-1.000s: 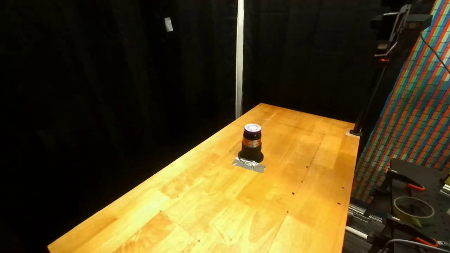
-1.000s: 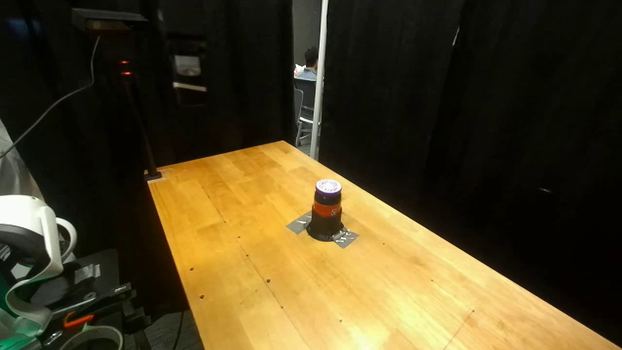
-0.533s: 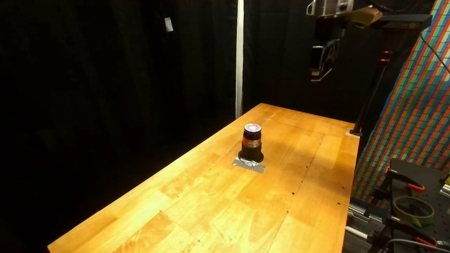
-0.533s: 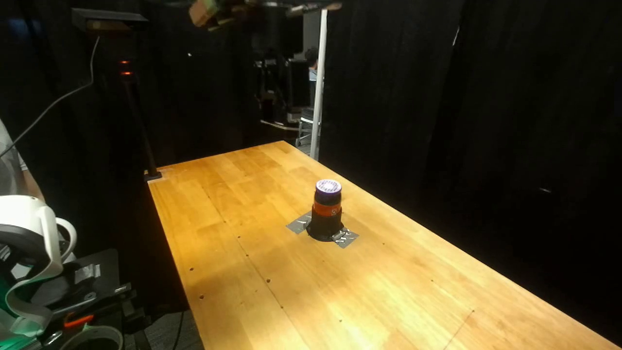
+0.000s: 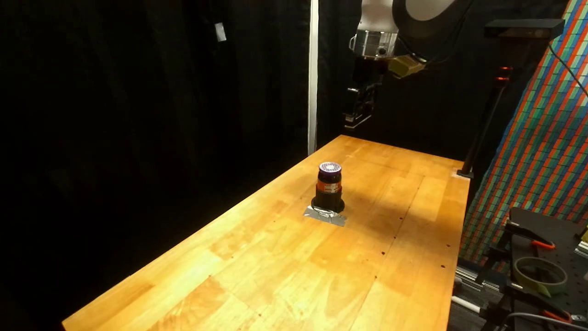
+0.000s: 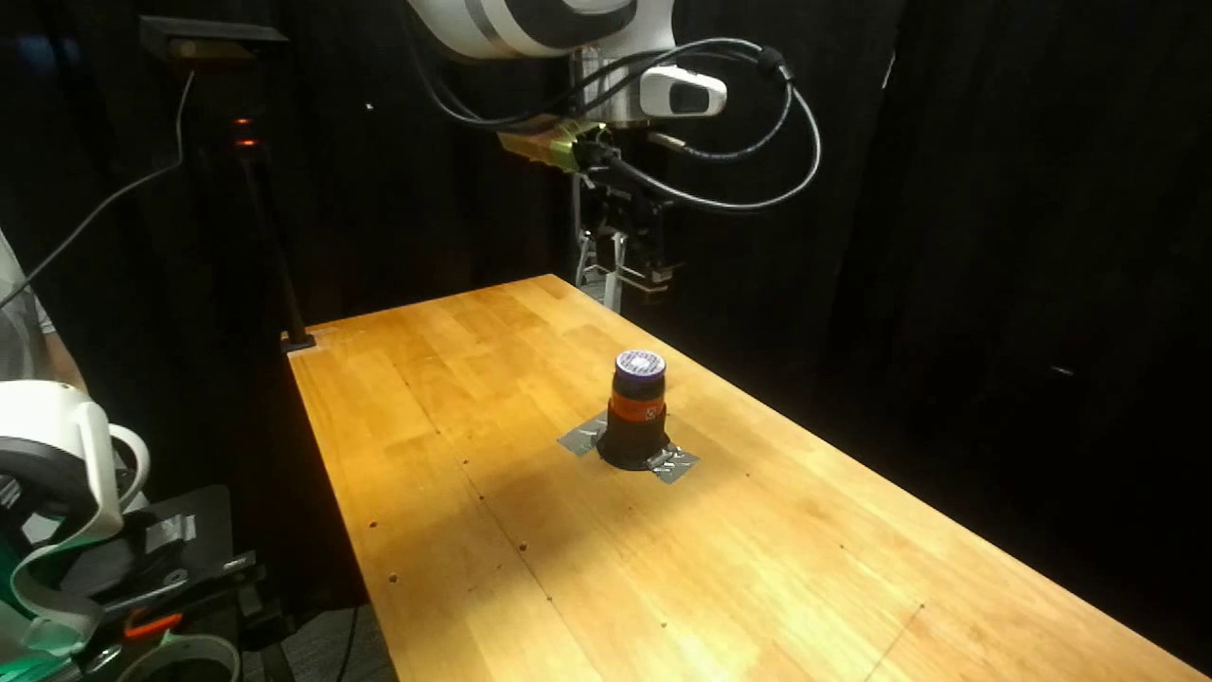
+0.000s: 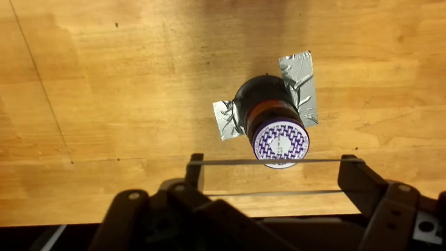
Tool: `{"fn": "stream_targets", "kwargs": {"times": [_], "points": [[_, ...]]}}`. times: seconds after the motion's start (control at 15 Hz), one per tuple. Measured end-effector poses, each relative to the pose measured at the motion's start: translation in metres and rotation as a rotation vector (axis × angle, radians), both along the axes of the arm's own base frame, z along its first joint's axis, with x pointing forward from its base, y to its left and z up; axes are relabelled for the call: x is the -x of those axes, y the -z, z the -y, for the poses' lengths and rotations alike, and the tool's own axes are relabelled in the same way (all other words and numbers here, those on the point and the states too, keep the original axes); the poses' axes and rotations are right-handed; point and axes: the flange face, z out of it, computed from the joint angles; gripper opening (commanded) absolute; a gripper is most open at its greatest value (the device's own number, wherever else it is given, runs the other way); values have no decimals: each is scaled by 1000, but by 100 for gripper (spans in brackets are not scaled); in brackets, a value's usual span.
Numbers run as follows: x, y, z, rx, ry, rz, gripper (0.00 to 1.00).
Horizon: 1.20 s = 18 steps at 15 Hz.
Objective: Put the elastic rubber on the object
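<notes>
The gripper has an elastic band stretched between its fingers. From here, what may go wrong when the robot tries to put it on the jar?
The elastic band is stretched across the open gripper, so it might slip off one side and fly away.
In the wrist view, most of the jar lies outside the loop, so going straight down may catch its top.
A hard push might loosen the tape strips at the dark base.

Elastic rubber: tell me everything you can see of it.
The elastic rubber is a thin, greyish, rubbery-looking band. It is stretched straight around the fingers of the open tool, its two strands roughly parallel across the gap. In the wrist view one strand passes in front of the jar, but both exterior views show the tool in the air, apart from it; only the fingers appear to touch the band.
</notes>
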Motion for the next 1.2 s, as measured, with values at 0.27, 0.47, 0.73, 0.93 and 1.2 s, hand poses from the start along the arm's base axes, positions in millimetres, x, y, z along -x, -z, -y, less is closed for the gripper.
{"fn": "stream_targets", "kwargs": {"times": [0.27,0.47,0.73,0.93,1.2], "points": [[-27,26,-17,-19,-33,34,100],[-42,47,-24,-29,-47,48,100],[-57,75,-29,-36,-55,59,100],[-66,96,-27,-35,-51,47,100],[-76,123,-18,-32,-36,40,100]]}}
